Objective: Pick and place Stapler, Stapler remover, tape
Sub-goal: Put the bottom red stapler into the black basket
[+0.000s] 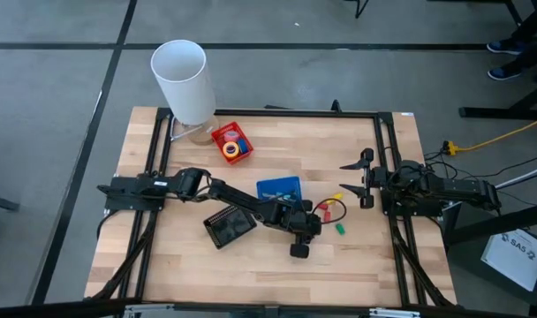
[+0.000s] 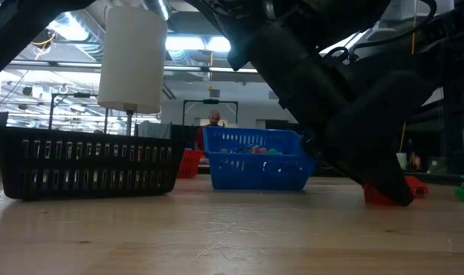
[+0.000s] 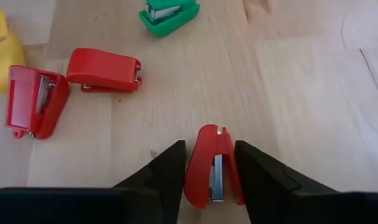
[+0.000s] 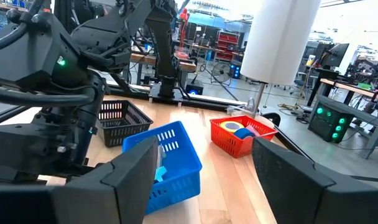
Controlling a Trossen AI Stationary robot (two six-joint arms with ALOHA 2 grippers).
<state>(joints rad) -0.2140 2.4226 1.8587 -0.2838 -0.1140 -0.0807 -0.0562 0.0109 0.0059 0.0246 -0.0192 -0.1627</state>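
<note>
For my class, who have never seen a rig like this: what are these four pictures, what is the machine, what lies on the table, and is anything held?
Two dark robot arms work at a wooden table. One picture looks straight down, one looks level across the tabletop, and one comes from each arm's wrist.

On the table stand a black basket, a blue basket and a red basket holding tape, beside a white cylinder.

The left gripper has its fingers on either side of a small red stapler lying on the wood. Two more red staplers and a green one lie nearby. The right gripper waits open at the table's right edge, holding nothing.
</note>
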